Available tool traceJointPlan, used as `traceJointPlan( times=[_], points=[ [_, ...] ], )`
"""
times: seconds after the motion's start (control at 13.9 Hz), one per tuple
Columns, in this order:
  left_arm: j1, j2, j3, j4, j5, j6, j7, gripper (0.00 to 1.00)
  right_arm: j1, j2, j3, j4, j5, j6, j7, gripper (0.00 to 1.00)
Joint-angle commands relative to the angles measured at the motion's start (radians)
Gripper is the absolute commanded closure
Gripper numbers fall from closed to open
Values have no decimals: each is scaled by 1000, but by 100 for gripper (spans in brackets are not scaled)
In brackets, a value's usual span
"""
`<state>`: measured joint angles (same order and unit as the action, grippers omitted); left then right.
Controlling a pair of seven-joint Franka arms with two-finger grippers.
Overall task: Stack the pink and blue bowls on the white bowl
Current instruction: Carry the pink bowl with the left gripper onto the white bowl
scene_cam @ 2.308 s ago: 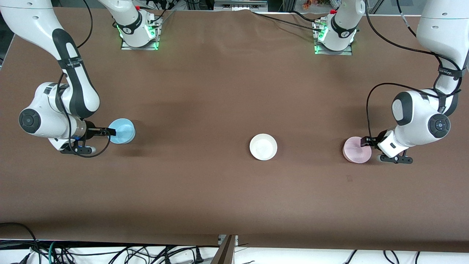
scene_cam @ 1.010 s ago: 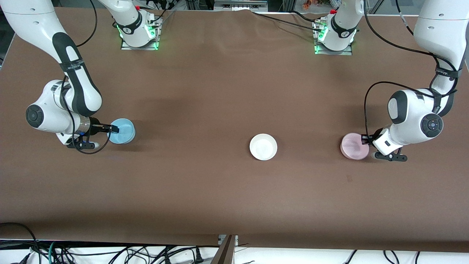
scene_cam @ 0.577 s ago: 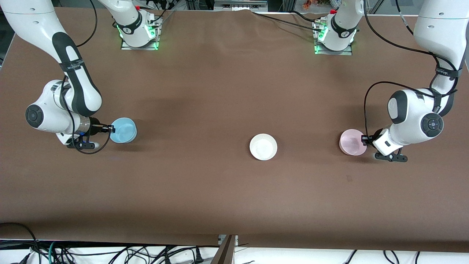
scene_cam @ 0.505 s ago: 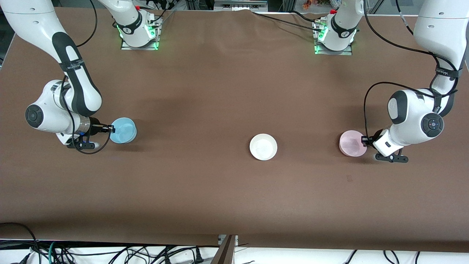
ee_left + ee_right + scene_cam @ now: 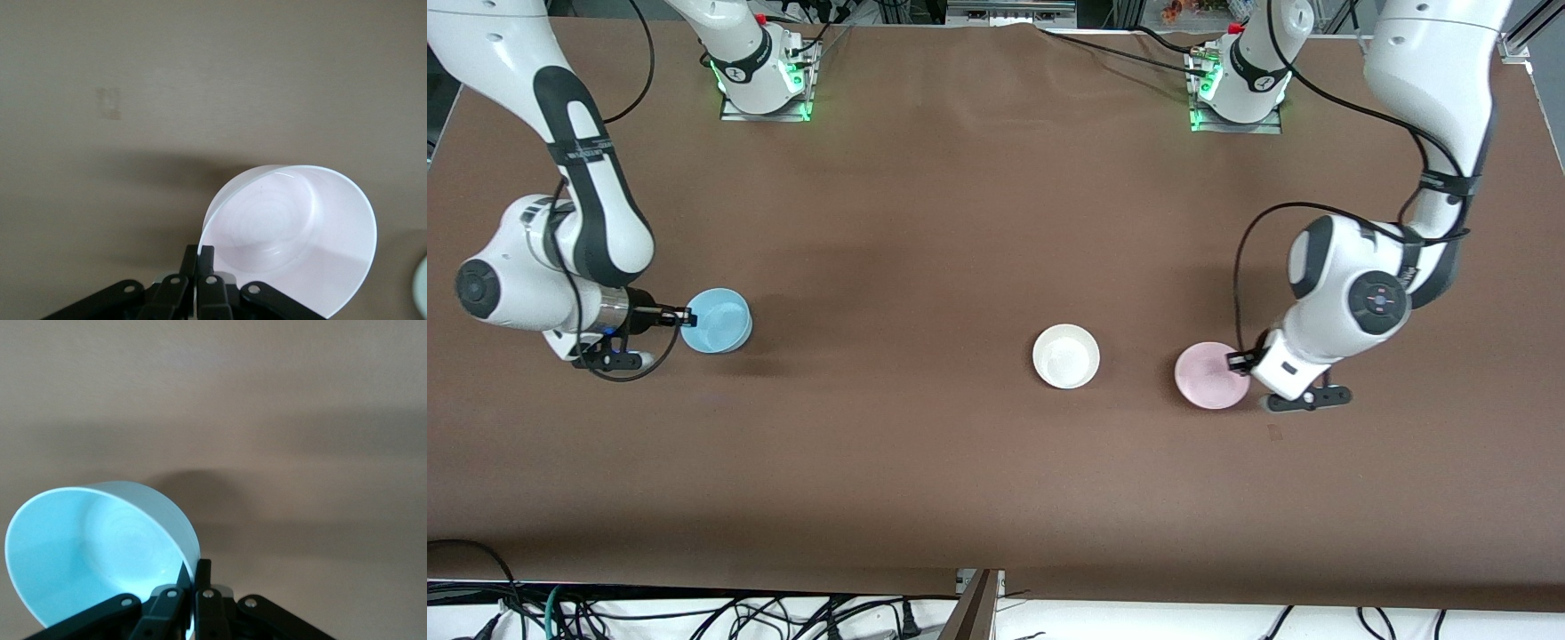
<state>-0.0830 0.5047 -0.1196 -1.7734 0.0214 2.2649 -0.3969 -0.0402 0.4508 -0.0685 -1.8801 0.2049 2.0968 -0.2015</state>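
Observation:
The white bowl [image 5: 1065, 356] sits upright on the brown table near its middle. My left gripper [image 5: 1238, 360] is shut on the rim of the pink bowl [image 5: 1210, 376] and holds it above the table beside the white bowl, toward the left arm's end. In the left wrist view the pink bowl [image 5: 293, 233] tilts from the shut fingers [image 5: 205, 257]. My right gripper [image 5: 686, 316] is shut on the rim of the blue bowl [image 5: 718, 320] and holds it over the right arm's end of the table. The blue bowl [image 5: 93, 550] also shows in the right wrist view.
The two arm bases [image 5: 763, 67] [image 5: 1238, 80] stand along the table edge farthest from the front camera. Cables [image 5: 694, 613] lie below the table's near edge. A small mark [image 5: 1273, 433] is on the cloth near the left gripper.
My left gripper has carried the pink bowl toward the white bowl. My right gripper has lifted the blue bowl off the table and shifted slightly toward the right arm's end.

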Motion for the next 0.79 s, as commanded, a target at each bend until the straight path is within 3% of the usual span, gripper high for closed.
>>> traceJointPlan(
  times=[0.0,0.14,0.29,0.5,0.72],
  points=[
    [-50,3,11,57,-75,-30,-85,100,-17,-11,1,111,22,-148,-16,100],
    [-81,3,6,72,-158,-30,-115,100,-15,-11,4,168,25,-245,-12,100],
    [-130,5,6,72,-167,-28,-170,100,-9,-14,19,202,25,-276,-6,100],
    [-207,21,6,101,-169,-19,-298,100,-9,-18,79,234,25,-311,51,100],
    [-250,37,6,101,-218,19,-304,100,-9,-26,139,243,25,-311,158,100]
  ],
)
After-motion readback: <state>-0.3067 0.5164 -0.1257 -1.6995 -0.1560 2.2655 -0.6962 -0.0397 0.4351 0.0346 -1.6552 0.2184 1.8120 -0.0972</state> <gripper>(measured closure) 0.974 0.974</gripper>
